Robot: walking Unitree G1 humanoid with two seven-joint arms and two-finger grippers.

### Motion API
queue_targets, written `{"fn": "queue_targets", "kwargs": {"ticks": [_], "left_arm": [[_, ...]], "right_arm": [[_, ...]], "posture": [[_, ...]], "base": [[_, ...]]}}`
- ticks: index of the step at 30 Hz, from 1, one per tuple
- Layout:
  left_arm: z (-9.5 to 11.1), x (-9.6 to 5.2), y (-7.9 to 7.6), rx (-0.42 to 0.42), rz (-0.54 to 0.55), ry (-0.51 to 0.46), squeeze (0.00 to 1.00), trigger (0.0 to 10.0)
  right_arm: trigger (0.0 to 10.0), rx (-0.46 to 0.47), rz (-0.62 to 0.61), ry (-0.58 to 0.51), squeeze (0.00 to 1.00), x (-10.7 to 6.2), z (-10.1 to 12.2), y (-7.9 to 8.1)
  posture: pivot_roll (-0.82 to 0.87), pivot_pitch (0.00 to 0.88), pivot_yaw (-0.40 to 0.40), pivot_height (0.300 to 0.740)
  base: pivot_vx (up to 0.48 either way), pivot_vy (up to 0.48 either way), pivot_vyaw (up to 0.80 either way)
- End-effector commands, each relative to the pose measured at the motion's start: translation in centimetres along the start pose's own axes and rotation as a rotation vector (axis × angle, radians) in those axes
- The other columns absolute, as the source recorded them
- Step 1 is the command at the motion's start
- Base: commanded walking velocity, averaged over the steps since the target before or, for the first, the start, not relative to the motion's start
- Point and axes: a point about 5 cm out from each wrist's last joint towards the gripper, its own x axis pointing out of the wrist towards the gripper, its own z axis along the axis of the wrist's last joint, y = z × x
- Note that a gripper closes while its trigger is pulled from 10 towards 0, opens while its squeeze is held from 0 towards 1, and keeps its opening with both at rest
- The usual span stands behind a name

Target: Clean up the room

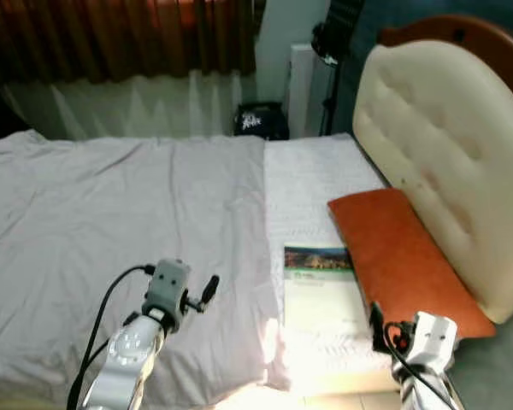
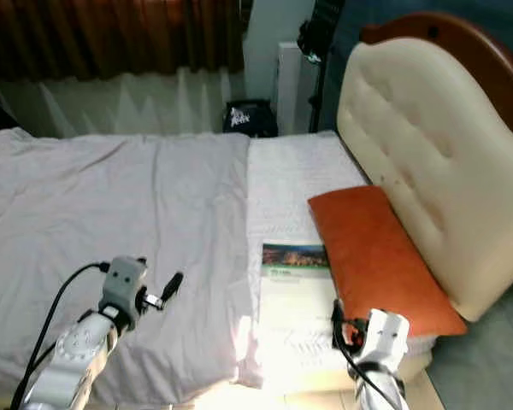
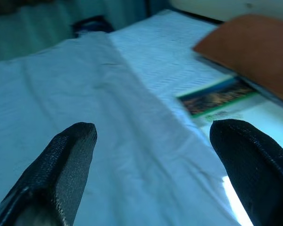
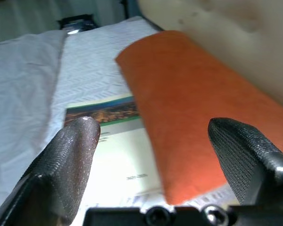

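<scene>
A thin booklet (image 1: 318, 286) with a green landscape picture on its cover lies flat on the white sheet (image 1: 303, 184), beside an orange pillow (image 1: 402, 252). The pillow leans on the cream padded headboard (image 1: 445, 145). My left gripper (image 1: 208, 290) hovers open over the pale blanket (image 1: 111, 222), left of the booklet. In the left wrist view the fingers (image 3: 70, 155) stand wide apart with the booklet (image 3: 217, 96) beyond them. My right gripper (image 1: 377, 322) is open at the bed's near edge, by the pillow's near corner. Its wrist view looks over the booklet (image 4: 108, 110) and pillow (image 4: 188, 94).
A black bag (image 1: 261, 121) sits on the floor past the bed's far side. Next to it are a white panel (image 1: 308, 85) and a black stand (image 1: 333, 34). Brown curtains (image 1: 111, 38) hang along the far wall. The bed's near edge is just under my arms.
</scene>
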Motion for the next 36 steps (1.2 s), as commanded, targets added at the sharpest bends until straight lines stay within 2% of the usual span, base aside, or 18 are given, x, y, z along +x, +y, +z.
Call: {"fn": "queue_targets", "kwargs": {"ticks": [1,6,8,11,15,20,22,25,29,32,33,34,35,36], "left_arm": [[0.0,0.2,0.0,0.000,-0.016,-0.003,0.00,10.0],[-0.5,0.3,0.2,0.001,-0.019,0.014,0.00,10.0],[-0.8,0.7,0.5,0.069,-0.013,0.037,0.00,10.0],[-1.2,1.3,0.6,0.112,-0.020,0.074,0.00,10.0],[-2.0,1.6,1.5,0.168,-0.001,0.137,0.00,10.0],[-3.2,2.6,1.1,0.226,-0.038,0.216,0.00,10.0],[-3.5,3.5,0.7,0.289,-0.068,0.271,0.00,10.0],[-2.9,4.1,0.9,0.345,-0.066,0.257,0.00,10.0],[-2.7,4.0,1.2,0.403,-0.074,0.231,0.00,10.0],[-1.9,3.7,1.5,0.441,-0.071,0.089,0.00,10.0],[-1.9,3.7,1.5,0.441,-0.071,0.089,0.00,10.0],[-0.9,3.3,2.1,0.407,-0.022,-0.011,0.00,10.0],[-0.9,3.3,2.1,0.407,-0.022,-0.011,0.00,10.0],[-0.5,2.4,2.6,0.276,0.043,-0.081,0.00,10.0]], "right_arm": [[10.0,0.000,0.007,0.019,0.00,0.1,-0.2,-0.1],[10.0,-0.001,0.008,0.030,0.00,0.0,-0.5,-0.2],[10.0,-0.003,0.022,0.040,0.00,0.0,-0.7,-0.1],[10.0,-0.012,0.043,0.038,0.00,-0.1,-0.8,0.1],[10.0,-0.034,0.036,0.043,0.00,-0.2,-1.0,0.0],[10.0,-0.008,0.049,0.043,0.00,-0.5,-1.2,0.2],[10.0,0.019,0.089,0.027,0.00,-1.2,-0.9,0.9],[10.0,0.023,0.174,0.016,0.00,-2.2,-0.5,2.1],[10.0,0.033,0.182,0.019,0.00,-3.2,-0.7,2.1],[10.0,0.050,0.152,0.001,0.00,-3.8,-0.6,1.6],[10.0,0.050,0.152,0.001,0.00,-3.8,-0.6,1.6],[10.0,0.037,0.134,-0.023,0.00,-3.9,-0.2,1.4],[10.0,0.037,0.134,-0.023,0.00,-3.9,-0.2,1.4],[10.0,0.016,0.110,-0.044,0.00,-3.9,0.4,1.2]], "posture": [[-0.06,0.000,0.015,0.736],[-0.06,0.000,0.015,0.736],[-0.06,0.000,0.016,0.736],[-0.06,0.000,0.016,0.736],[-0.07,0.000,0.027,0.736],[-0.08,0.000,0.029,0.736],[-0.11,0.000,0.037,0.736],[-0.15,0.000,0.059,0.736],[-0.17,0.000,0.073,0.736],[-0.19,0.000,0.080,0.736],[-0.19,0.000,0.080,0.736],[-0.18,0.000,0.077,0.736],[-0.18,0.000,0.077,0.736],[-0.18,0.000,0.078,0.736]], "base": [[0.000,0.480,-0.79],[0.000,0.480,-0.78],[0.000,0.000,-0.78],[0.000,0.000,-0.78],[0.000,0.000,-0.49],[0.000,0.000,0.00],[0.000,0.000,0.00],[0.000,0.000,0.00],[0.000,0.000,0.00],[0.000,0.000,0.00],[0.000,0.000,0.00],[0.000,0.000,0.00],[0.000,0.000,0.00],[0.000,0.000,0.00]]}}
